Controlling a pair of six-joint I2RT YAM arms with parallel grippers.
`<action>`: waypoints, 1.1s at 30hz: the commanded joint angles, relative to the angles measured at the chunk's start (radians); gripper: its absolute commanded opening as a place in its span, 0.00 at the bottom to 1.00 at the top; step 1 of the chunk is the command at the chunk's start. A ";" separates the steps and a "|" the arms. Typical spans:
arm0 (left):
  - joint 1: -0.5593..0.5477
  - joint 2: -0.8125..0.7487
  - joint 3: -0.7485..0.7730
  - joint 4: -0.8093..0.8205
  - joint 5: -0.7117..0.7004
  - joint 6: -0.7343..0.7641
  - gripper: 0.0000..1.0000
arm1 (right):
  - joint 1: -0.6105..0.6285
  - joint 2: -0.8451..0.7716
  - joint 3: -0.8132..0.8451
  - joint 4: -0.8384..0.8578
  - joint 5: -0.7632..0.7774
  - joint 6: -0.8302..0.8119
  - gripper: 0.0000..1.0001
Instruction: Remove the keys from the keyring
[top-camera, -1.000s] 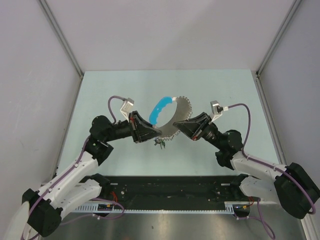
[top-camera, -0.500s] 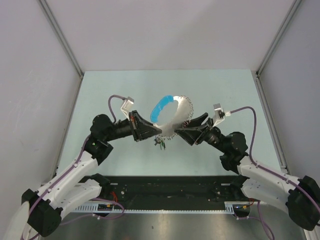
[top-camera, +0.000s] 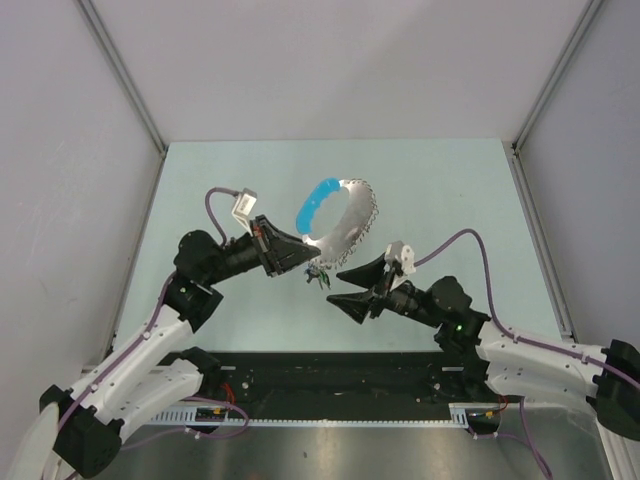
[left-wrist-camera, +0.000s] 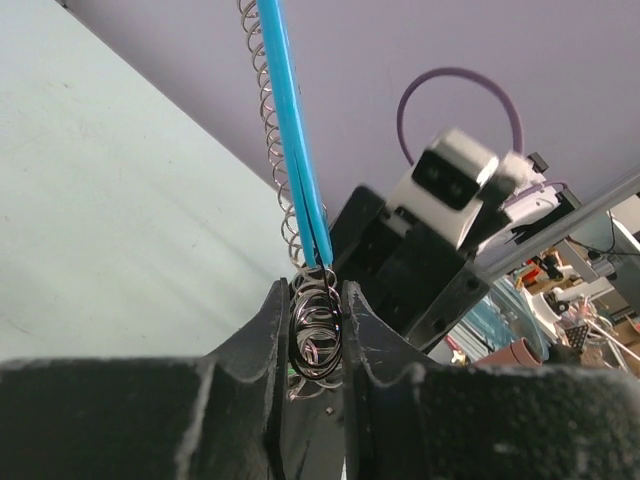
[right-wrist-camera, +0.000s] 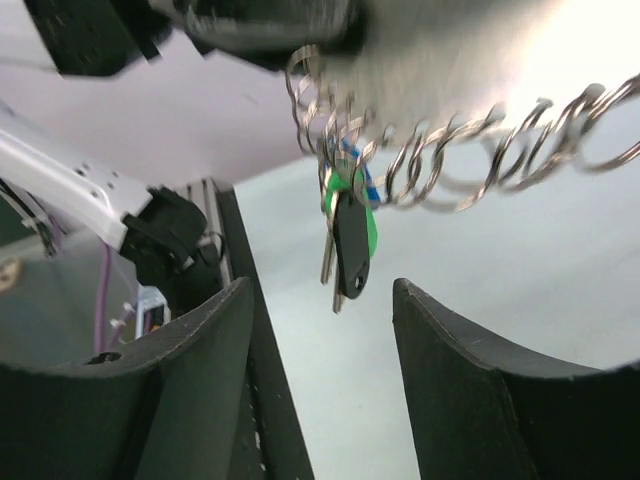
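My left gripper (top-camera: 310, 262) (left-wrist-camera: 313, 300) is shut on the keyring (left-wrist-camera: 317, 325), a stack of thin silvery loops pinched between its jaws. From there a blue plastic strip (left-wrist-camera: 293, 130) (top-camera: 322, 203) and a chain of silvery rings (top-camera: 357, 222) (right-wrist-camera: 450, 160) arc upward. The keys (top-camera: 318, 278) (right-wrist-camera: 347, 235), one with a black head and one with a green head, hang below the left jaws. My right gripper (top-camera: 342, 286) (right-wrist-camera: 320, 290) is open just below and to the right of the keys, touching nothing.
The pale green table (top-camera: 440, 190) lies well below the held bunch, with grey walls on three sides. A black rail (top-camera: 340, 375) runs along the near edge between the arm bases. The right wrist camera mount (left-wrist-camera: 455, 180) sits close behind the left jaws.
My right gripper has opened, let go of the ring chain, and dropped down and left to beneath the keys. The left gripper has closed tighter on the rings and shifted slightly left.
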 joint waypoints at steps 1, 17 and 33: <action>-0.002 -0.047 0.014 0.094 -0.043 -0.040 0.01 | 0.066 0.070 0.019 0.094 0.116 -0.179 0.61; 0.000 -0.087 0.005 0.076 -0.066 -0.049 0.00 | 0.170 0.277 0.076 0.278 0.366 -0.360 0.38; -0.002 -0.092 -0.007 0.055 -0.084 -0.038 0.00 | 0.216 0.327 0.127 0.350 0.445 -0.450 0.38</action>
